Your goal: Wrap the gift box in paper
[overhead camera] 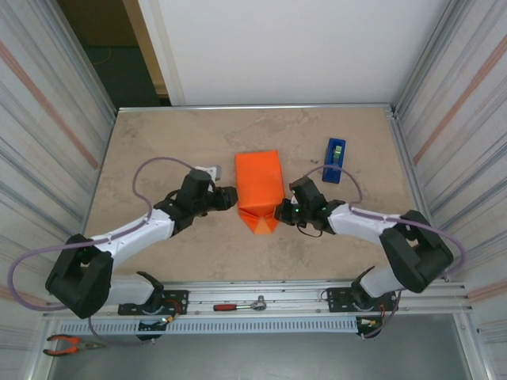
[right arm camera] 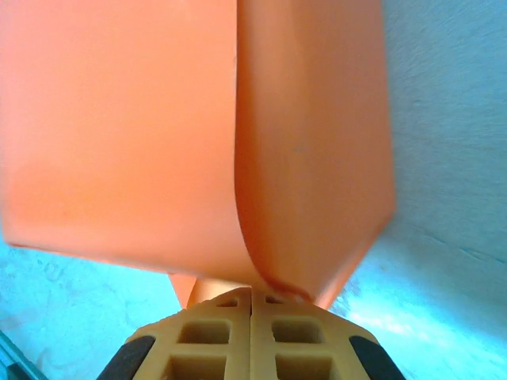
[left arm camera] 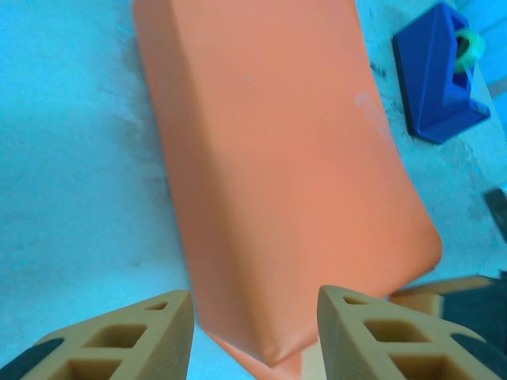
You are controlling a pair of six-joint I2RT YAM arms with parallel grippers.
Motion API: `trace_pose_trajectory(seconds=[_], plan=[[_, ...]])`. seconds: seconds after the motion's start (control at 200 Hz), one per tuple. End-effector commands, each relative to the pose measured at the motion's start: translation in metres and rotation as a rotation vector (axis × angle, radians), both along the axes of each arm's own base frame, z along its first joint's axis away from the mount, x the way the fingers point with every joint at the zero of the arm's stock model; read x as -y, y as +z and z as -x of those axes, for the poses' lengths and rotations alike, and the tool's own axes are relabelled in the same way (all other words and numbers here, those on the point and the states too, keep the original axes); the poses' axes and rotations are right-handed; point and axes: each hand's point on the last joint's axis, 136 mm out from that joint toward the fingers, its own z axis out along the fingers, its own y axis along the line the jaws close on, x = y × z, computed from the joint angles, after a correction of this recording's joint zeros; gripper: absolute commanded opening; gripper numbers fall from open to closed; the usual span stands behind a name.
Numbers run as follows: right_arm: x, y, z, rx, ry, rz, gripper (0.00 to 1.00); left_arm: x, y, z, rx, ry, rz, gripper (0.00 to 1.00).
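Paper [overhead camera: 259, 184] lies centre frame on the counter [overhead camera: 158, 142], folded box-shaped, with its lower end tapering to a triangular flap. Right end effector [right arm camera: 252, 299]: fingers together, nosed against that fold, I judge to pin it flat. Left end effector [left arm camera: 255, 309]: fingers apart, straddling the parcel's corner, not clamped. Tape dispenser [overhead camera: 334, 160] waits upper right.

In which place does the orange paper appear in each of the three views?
Top external: the paper lies at the centre of the table.
Left wrist: the paper runs from the top edge down to the open left gripper.
Right wrist: the paper covers the upper part, above the shut right gripper.
Shared landmark: the table around the paper.
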Motion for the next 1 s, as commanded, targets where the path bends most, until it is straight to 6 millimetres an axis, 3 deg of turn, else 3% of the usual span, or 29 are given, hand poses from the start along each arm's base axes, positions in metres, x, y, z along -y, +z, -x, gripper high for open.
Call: trace_pose_trajectory(seconds=[0.0, 0.06, 0.13, 0.235, 0.381, 0.681, 0.997], plan=[[0.024, 0.007, 0.004, 0.014, -0.027, 0.038, 0.0, 0.007, 0.012, 0.002, 0.005, -0.085, 0.037, 0.31], [0.034, 0.011, 0.001, 0.02, -0.054, 0.036, 0.0, 0.018, 0.022, -0.001, 0.022, -0.135, 0.069, 0.12], [0.046, 0.017, -0.004, 0.026, -0.084, 0.025, 0.0, 0.032, 0.028, -0.002, 0.024, -0.189, 0.108, 0.05], [0.055, 0.026, -0.013, 0.034, -0.109, -0.003, 0.0, 0.051, 0.034, -0.003, 0.04, -0.244, 0.152, 0.05], [0.051, 0.036, -0.021, 0.043, -0.092, -0.02, 0.0, 0.068, 0.023, 0.001, 0.027, -0.275, 0.15, 0.05], [0.029, 0.043, -0.034, 0.052, -0.072, -0.066, 0.0, 0.063, -0.012, 0.001, -0.033, -0.231, 0.104, 0.05], [0.005, 0.036, -0.04, 0.043, -0.03, -0.051, 0.0, 0.057, 0.013, -0.008, 0.021, -0.207, 0.084, 0.1]])
